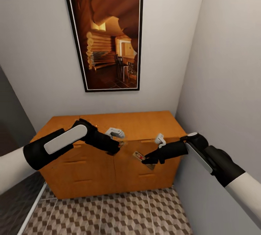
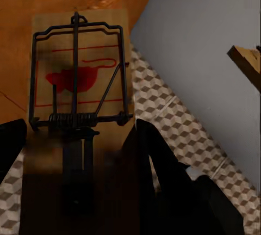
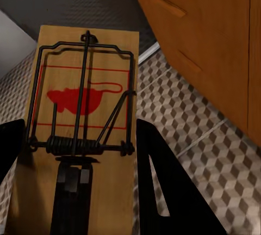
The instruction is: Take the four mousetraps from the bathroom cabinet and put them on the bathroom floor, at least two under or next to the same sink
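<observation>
Each of my grippers holds one mousetrap in front of the orange-brown cabinet (image 1: 108, 119). My left gripper (image 1: 116, 148) is shut on a tan mousetrap (image 1: 122, 143) level with the cabinet's top edge. In the left wrist view that mousetrap (image 2: 81, 82), with a red mouse print and dark wire fittings, lies between the gripper (image 2: 81, 131) and its dark fingers (image 2: 157, 159). My right gripper (image 1: 145, 160) is shut on another mousetrap (image 1: 139, 155) in front of the drawer fronts. It shows again in the right wrist view (image 3: 84, 99), gripped (image 3: 81, 131) over the cube-pattern bathroom floor (image 3: 185, 115).
The cube-tiled floor (image 1: 119, 213) runs in front of the cabinet. A dark grey shower floor (image 1: 14, 202) lies at the left behind a pale edge strip. The right wall (image 1: 224, 82) stands close to my right arm. A framed picture (image 1: 107, 39) hangs above the cabinet.
</observation>
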`<state>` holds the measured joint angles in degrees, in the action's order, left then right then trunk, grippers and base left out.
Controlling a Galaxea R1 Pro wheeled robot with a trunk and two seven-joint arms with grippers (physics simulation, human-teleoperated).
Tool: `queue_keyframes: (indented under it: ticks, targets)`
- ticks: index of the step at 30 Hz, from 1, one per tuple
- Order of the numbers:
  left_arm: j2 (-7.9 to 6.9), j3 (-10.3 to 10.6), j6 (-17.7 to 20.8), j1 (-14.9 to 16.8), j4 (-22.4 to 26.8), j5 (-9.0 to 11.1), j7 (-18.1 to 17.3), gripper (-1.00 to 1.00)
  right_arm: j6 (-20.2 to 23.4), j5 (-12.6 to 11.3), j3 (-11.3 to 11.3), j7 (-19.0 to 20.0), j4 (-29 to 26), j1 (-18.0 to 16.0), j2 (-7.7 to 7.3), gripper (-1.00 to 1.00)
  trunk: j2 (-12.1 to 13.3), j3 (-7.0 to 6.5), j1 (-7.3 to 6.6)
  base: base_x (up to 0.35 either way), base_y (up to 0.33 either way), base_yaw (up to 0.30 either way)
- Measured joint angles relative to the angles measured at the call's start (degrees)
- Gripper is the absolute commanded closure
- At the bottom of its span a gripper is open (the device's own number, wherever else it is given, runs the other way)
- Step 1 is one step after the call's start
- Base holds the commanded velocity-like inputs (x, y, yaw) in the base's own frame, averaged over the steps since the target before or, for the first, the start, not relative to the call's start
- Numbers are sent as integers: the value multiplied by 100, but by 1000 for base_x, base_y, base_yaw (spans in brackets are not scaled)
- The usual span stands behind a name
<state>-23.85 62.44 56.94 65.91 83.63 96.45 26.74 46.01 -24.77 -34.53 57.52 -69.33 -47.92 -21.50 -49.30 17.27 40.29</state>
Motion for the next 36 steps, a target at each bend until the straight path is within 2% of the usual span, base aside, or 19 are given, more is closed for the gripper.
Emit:
queue_keyframes:
  ticks: [1,2,6,7,10,11,15,16,17,20,21,24,27,29,32,33,34,36]
  targets:
    - [-38,270,-12,-4,-5,6,1,100,0,8,13,-3,2,0,-6,100,0,0,0,-319,0,0]
    - [-58,442,-22,-5,-10,-3,3,100,0,15,17,-5,4,0,-8,100,0,0,0,-325,0,0]
    - [-129,1860,-91,-11,-23,0,7,100,0,170,25,-12,9,0,-7,100,0,0,0,-330,0,0]
    - [-132,2033,-101,-9,-24,-16,9,100,0,191,24,-12,10,0,-5,100,0,0,0,-333,0,0]
    - [-142,2976,-390,-21,-44,-1,15,100,0,252,20,-13,10,1,-1,100,1,0,0,-327,0,0]
    - [-143,3142,-487,-20,-47,-9,14,100,1,255,19,-13,10,0,0,100,0,0,0,-305,0,0]
    - [-118,4320,-1459,-34,-58,24,10,100,7,264,19,-12,16,1,-4,100,1,0,-1,-284,0,0]
    - [-114,4479,-1582,-35,-60,20,10,100,8,264,17,-12,17,1,-3,100,1,0,-1,-276,0,0]
    - [-111,4771,-1839,-42,-64,37,9,100,8,262,15,-18,21,1,0,100,1,0,-1,-274,0,0]
    - [-101,5575,-2891,-172,-195,91,3,100,15,281,1,-84,57,3,13,100,1,0,-1,-273,0,0]
    - [-98,5697,-3105,-214,-251,103,2,100,16,299,-3,-108,74,4,14,100,1,0,-1,-272,0,0]
    - [8,6234,-4144,-580,-752,238,-5,100,7,531,-47,-318,335,61,40,100,1,1,0,-272,0,0]
    - [105,6456,-4532,-963,-1280,438,-16,100,-27,739,-76,-517,752,116,64,100,1,1,0,-284,0,0]
    - [149,6522,-4657,-1277,-1645,572,-52,100,-49,825,-116,-621,1112,154,107,100,1,1,0,-292,0,0]
    - [233,6552,-4824,-1661,-2067,633,-115,100,-111,919,-413,-767,1563,331,389,100,1,0,0,-294,0,0]
    - [277,6557,-4951,-1815,-2230,650,-141,100,-151,1013,-579,-904,1744,404,533,100,1,1,0,-295,0,0]
    - [362,6562,-5188,-2055,-2507,668,-191,100,-234,1230,-804,-1224,2029,481,727,100,1,2,0,-295,0,0]
    - [499,6563,-5433,-2358,-2953,668,-276,100,-413,1482,-975,-1812,2450,590,965,100,1,1,0,-295,0,0]
